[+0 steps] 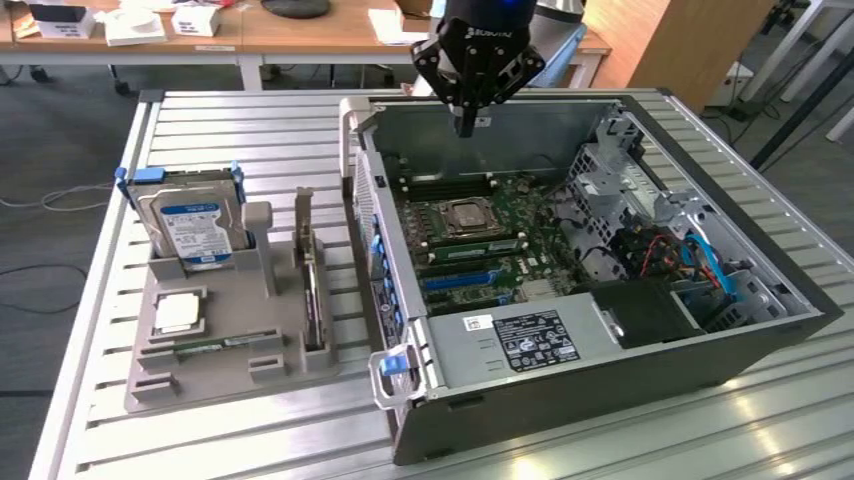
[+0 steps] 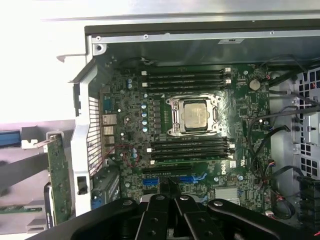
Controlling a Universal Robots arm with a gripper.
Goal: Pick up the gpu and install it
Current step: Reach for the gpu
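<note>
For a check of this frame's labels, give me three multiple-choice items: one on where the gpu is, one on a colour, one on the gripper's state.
1. Where is the gpu?
A) in a person's hand
B) standing on edge in the grey holder beside the computer case
C) on the floor

2. What colour is the label on the hard drive?
A) red
B) yellow
C) blue and white

3. How is the gripper?
A) shut and empty, above the open case
B) wide open
C) shut on the gpu

Answers:
1 B: the card stands in the holder's slot, outside the case.
2 C: the upright drive's label shows blue and white.
3 A: its fingers meet with nothing between them, over the case's far side.
</note>
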